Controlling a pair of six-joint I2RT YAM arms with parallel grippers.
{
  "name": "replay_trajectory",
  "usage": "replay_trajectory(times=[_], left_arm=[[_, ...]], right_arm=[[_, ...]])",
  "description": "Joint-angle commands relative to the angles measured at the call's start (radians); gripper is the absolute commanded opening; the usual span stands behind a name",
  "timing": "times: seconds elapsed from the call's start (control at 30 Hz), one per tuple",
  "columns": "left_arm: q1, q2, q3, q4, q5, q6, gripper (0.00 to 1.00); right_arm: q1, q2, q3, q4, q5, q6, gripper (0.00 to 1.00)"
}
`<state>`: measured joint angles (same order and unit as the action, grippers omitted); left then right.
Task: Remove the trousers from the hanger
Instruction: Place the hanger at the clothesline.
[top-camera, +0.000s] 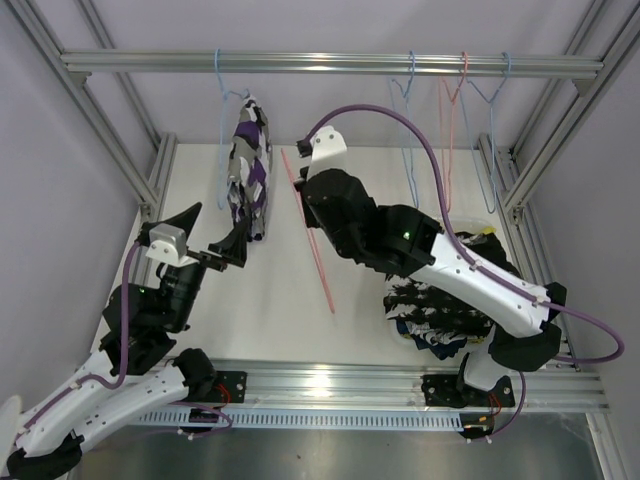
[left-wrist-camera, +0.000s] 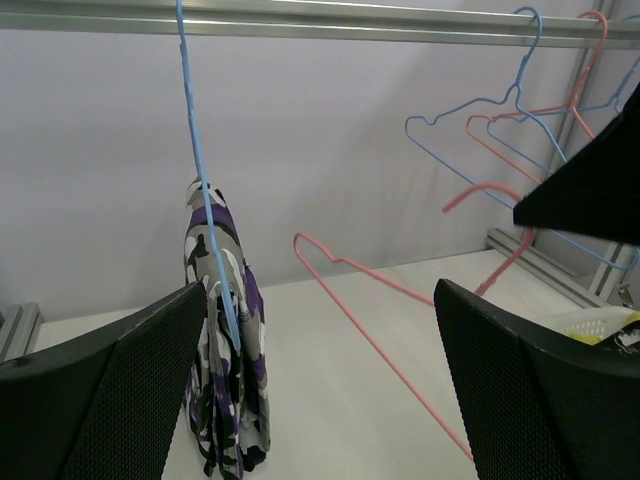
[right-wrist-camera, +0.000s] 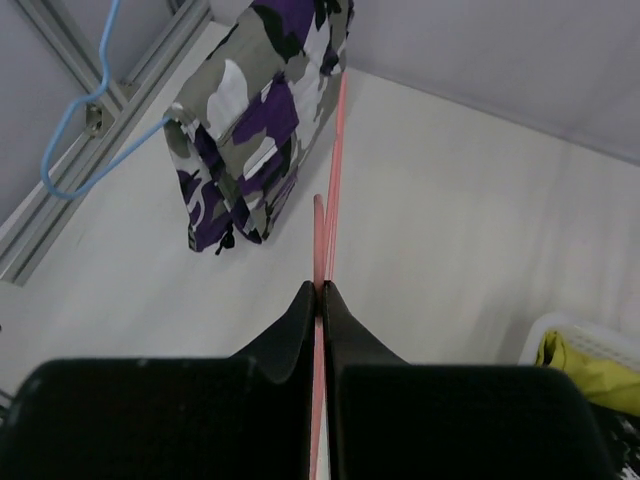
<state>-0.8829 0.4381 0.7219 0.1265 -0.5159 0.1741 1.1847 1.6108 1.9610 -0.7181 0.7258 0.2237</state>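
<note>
Pink hanger clamped in right gripper, beside camouflage trousers.

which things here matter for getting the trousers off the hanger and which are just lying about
In the job: camo trousers, hung on the blue hanger; open left gripper beside them; right gripper, shut on the empty pink hanger.
Lying about: spare hangers on the rail; white basket holding a trouser pile.

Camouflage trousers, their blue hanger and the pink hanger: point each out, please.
camouflage trousers (top-camera: 250, 165), top external view, middle of the hanging cloth
blue hanger (left-wrist-camera: 190, 120), left wrist view, wire above the trousers
pink hanger (right-wrist-camera: 335, 180), right wrist view, its long straight wire
</note>
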Motion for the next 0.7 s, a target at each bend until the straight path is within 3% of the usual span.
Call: replay_trajectory(times=[0.0, 0.3, 0.67], left_arm=[[0.007, 0.005, 0.036, 0.001, 0.019, -0.021, 0.99], [0.007, -0.006, 0.034, 0.004, -0.029, -0.021, 0.99], [0.007, -0.025, 0.025, 0.028, -0.078, -0.015, 1.00]], right_arm=[[-0.014, 0.053, 0.140, -0.082, 0.075, -0.029, 0.00], [-0.062, 0.188, 0.520, -0.202, 0.087, -0.093, 0.00], [-0.184, 0.207, 0.549, -0.067, 0.006, -0.116, 0.00]])
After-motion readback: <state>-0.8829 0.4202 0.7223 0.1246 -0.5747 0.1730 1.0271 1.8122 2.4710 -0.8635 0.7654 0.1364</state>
